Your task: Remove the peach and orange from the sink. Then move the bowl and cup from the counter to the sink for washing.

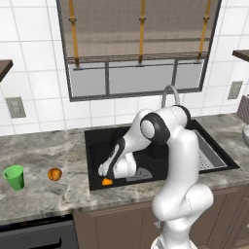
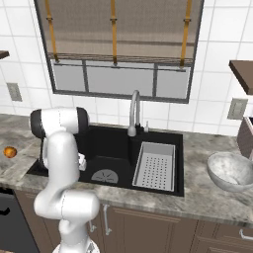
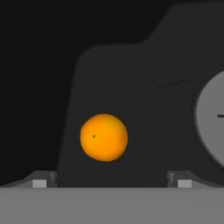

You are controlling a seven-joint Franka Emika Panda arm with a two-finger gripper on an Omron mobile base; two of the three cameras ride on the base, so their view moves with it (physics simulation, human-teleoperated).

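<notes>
We note the sink [image 2: 104, 143] as matt black, smooth, with a flat grey drain plate [image 3: 212, 116] of dull metallic look. The faucet [image 2: 134, 112] reads as polished silver metal. The orange [image 3: 103, 137] is smooth, evenly bright, faintly glossy. The peach [image 1: 55, 174] shows a darker, mottled skin. The cup [image 1: 14, 177] looks like smooth green plastic. The bowl [image 2: 231, 170] is whitish-grey, faintly patterned, stone-like. The counter [image 1: 44, 155] appears as veined grey marble, the cabinet fronts [image 2: 148, 227] as brown wood. A perforated pale grey tray [image 2: 155, 165] looks matt.
</notes>
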